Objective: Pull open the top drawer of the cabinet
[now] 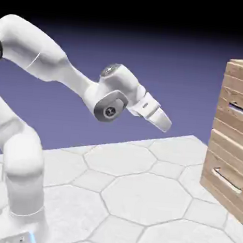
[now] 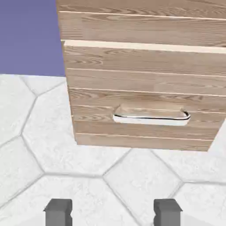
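Pincer with two grey fingertips (image 2: 113, 212) is hanging open and empty, angled floorward, apparently for a later approach. I am seeing the light-brown plank-fronted top drawer (image 1: 237, 114) sitting closed above the lower drawer (image 1: 227, 172), well apart from the pincer.

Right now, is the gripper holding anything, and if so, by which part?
Nothing is held: the gripper stands open, with only floor tiles showing between its tips.
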